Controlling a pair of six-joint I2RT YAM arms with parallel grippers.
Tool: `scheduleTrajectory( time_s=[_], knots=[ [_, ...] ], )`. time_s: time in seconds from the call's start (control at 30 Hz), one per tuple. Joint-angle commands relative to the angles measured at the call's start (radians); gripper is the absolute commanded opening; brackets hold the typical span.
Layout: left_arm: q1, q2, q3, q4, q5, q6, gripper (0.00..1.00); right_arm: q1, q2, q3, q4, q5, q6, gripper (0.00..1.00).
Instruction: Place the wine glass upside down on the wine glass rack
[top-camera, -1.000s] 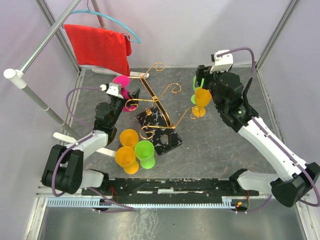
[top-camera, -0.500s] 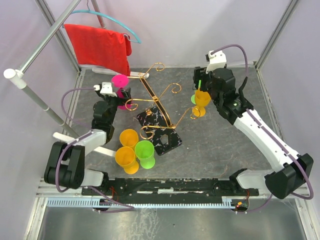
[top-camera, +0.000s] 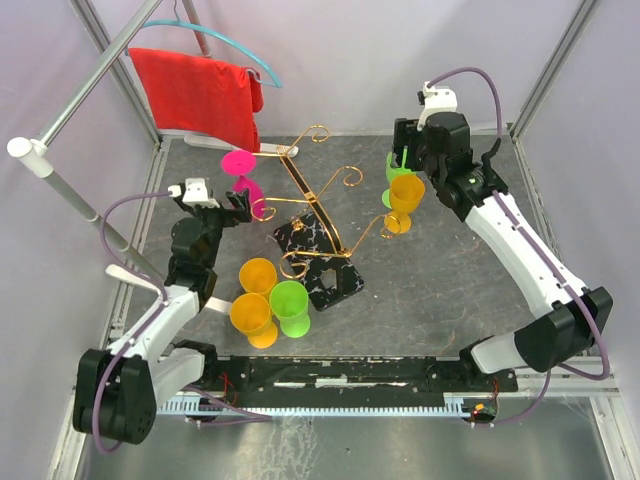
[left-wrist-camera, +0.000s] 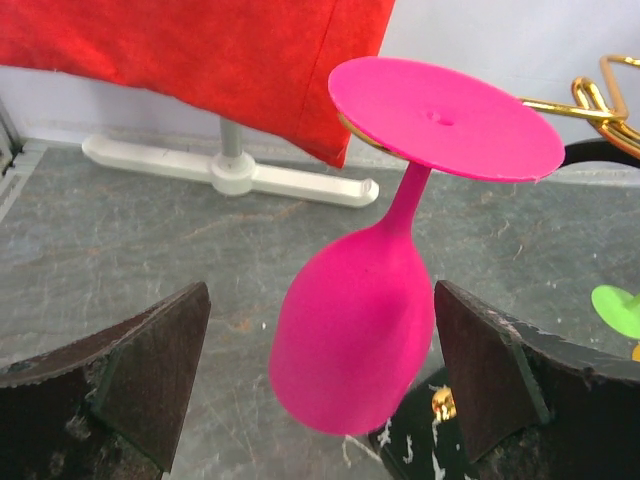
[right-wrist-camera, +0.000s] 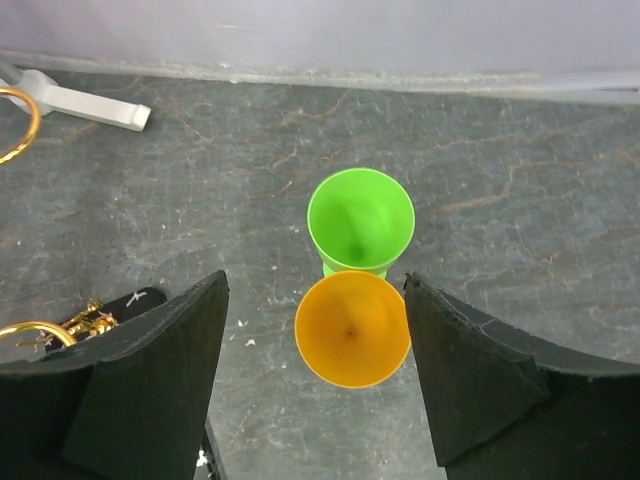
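A pink wine glass (top-camera: 243, 177) hangs upside down from a left arm of the wine glass rack (top-camera: 312, 198), a gold wire tree on a black marbled base (top-camera: 322, 262). In the left wrist view its foot (left-wrist-camera: 445, 118) rests on a gold arm (left-wrist-camera: 597, 100) and its bowl (left-wrist-camera: 355, 340) hangs free. My left gripper (top-camera: 236, 204) (left-wrist-camera: 322, 300) stands open, fingers (left-wrist-camera: 150, 370) well off the bowl. My right gripper (top-camera: 403, 170) (right-wrist-camera: 315, 300) is open above an upright orange glass (top-camera: 405, 190) (right-wrist-camera: 352, 328), touching nothing. A green glass (top-camera: 391, 167) (right-wrist-camera: 361, 220) stands just behind it.
Two orange glasses (top-camera: 257, 275) (top-camera: 250, 314) and a green one (top-camera: 291, 304) stand together in front of the rack base. A red cloth (top-camera: 205, 95) hangs on a rail at the back left, its white foot (left-wrist-camera: 235, 175) on the table behind the pink glass.
My left gripper opened fully and drew back left from the pink glass, which stays hanging on the rack. The right gripper came down a little over the orange glass.
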Motion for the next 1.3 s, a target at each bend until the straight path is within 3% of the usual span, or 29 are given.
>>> scheduleTrajectory(
  time_s=[0.0, 0.27, 0.53, 0.87, 1.1, 1.27],
  knots=[
    [0.002, -0.070, 0.115, -0.293, -0.038, -0.035, 0.99, -0.027, 0.012, 0.057, -0.070, -0.028, 0.058, 0.79],
    [0.002, -0.124, 0.366, -0.907, 0.061, -0.044, 0.99, -0.041, -0.004, 0.043, -0.125, -0.014, 0.061, 0.78],
    [0.001, -0.135, 0.515, -1.317, 0.162, -0.190, 0.99, -0.046, -0.017, 0.029, -0.143, -0.011, 0.048, 0.78],
    [0.000, -0.207, 0.526, -1.562, 0.240, -0.250, 0.96, -0.049, -0.027, 0.016, -0.158, -0.009, 0.027, 0.78],
    [0.000, -0.229, 0.547, -1.655, 0.278, -0.236, 0.93, -0.049, -0.038, 0.001, -0.163, 0.000, 0.018, 0.77],
    [0.000, -0.226, 0.477, -1.660, 0.272, -0.228, 0.87, -0.050, -0.043, -0.006, -0.165, 0.004, 0.011, 0.77]
  ],
)
